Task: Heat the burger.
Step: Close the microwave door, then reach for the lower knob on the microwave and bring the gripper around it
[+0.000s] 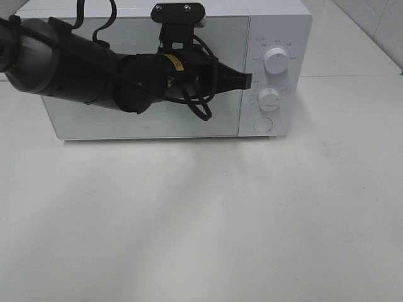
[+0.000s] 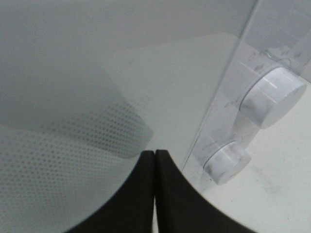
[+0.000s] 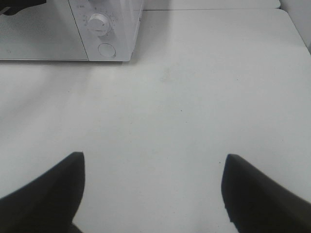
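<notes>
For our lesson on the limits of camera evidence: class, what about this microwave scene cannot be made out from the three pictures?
- Burger: in no view; the microwave door shows nothing inside, and the left arm covers part of it.
- Dial markings: too small in the exterior high view, blurred in the left wrist view.
- Right end effector: outside the exterior high view; the right wrist view's edge cuts off all but its fingertips.

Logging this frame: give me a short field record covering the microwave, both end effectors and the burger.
microwave: on the table, door shut
controls: upper knob, lower knob, round button below, right of the door
left end effector: shut, tip at the door's right edge; contact unclear
right end effector: open, empty, over the table
burger: not in view
</notes>
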{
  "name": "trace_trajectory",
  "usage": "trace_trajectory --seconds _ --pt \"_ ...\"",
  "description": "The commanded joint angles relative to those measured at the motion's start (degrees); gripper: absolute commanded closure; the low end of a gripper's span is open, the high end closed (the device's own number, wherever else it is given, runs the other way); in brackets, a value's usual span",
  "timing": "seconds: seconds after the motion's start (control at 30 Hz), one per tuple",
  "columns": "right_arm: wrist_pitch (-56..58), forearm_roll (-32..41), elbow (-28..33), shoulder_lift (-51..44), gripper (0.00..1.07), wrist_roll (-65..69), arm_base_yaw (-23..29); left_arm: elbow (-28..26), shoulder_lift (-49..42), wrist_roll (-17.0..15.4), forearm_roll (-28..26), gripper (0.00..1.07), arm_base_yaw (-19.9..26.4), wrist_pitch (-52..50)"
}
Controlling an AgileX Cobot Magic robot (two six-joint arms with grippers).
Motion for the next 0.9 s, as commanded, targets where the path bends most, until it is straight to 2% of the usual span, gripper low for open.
trace_trajectory --seconds 0.03,0.07,0.1,0.17,0.2,0.23,0.27,0.3,0.33,0.37,0.4,0.43,0.5,0.67,0.83,0.9 --pt "-0.34 -0.06 0.06 -1.55 0.32 0.00 -0.34 -0.74 -2.86 0.00 1.38 1.07 -1.55 7.10" --pt "-0.34 -0.06 0.06 -1.55 0.32 0.00 -0.34 -0.74 -3.44 0.00 1.89 1.02 -2.01 8.77" --pt "-0.34 -0.06 0.06 -1.55 0.32 0.00 -0.34 -0.74 -3.44 0.00 1.89 1.02 -2.01 8.77" --pt "-0.34 -0.06 0.06 -1.55 0.32 0.00 -0.34 -0.74 -5.04 0.00 2.18 0.87 -2.75 14.09" --pt "-0.34 -0.06 0.06 -1.55 0.32 0.00 -0.34 -0.74 -5.04 0.00 2.18 0.87 -2.75 14.09" --pt "-0.34 -0.06 0.06 -1.55 0.32 0.00 -0.34 -0.74 -6.47 0.00 2.35 0.68 -3.04 18.33" --pt "-0.34 -0.06 0.06 -1.55 0.32 0.00 -0.34 -0.74 -7.10 0.00 2.41 0.58 -3.09 20.00" --pt "-0.34 -0.06 0.06 -1.55 0.32 0.00 -0.34 -0.74 -7.10 0.00 2.41 0.58 -3.09 20.00" --pt "-0.34 -0.06 0.06 -1.55 0.32 0.00 -0.34 -0.74 -8.25 0.00 2.41 0.35 -3.09 23.32" --pt "-0.34 -0.06 0.06 -1.55 0.32 0.00 -0.34 -0.74 -8.88 0.00 2.41 0.24 -3.09 25.21" --pt "-0.34 -0.06 0.06 -1.55 0.32 0.00 -0.34 -0.74 -8.88 0.00 2.41 0.24 -3.09 25.21" --pt "-0.34 -0.06 0.06 -1.55 0.32 0.00 -0.34 -0.74 -10.14 0.00 3.27 0.08 -3.09 28.82" --pt "-0.34 -0.06 0.06 -1.55 0.32 0.00 -0.34 -0.74 -11.52 0.00 4.07 0.04 -3.09 31.57" --pt "-0.34 -0.06 0.06 -1.55 0.32 0.00 -0.34 -0.74 -14.78 0.00 3.78 0.04 -3.09 39.59" --pt "-0.34 -0.06 0.06 -1.55 0.32 0.00 -0.34 -0.74 -18.96 0.00 3.67 0.04 -3.09 52.83" --pt "-0.34 -0.06 0.06 -1.55 0.32 0.00 -0.34 -0.74 -19.37 0.00 3.67 0.04 -2.98 54.55"
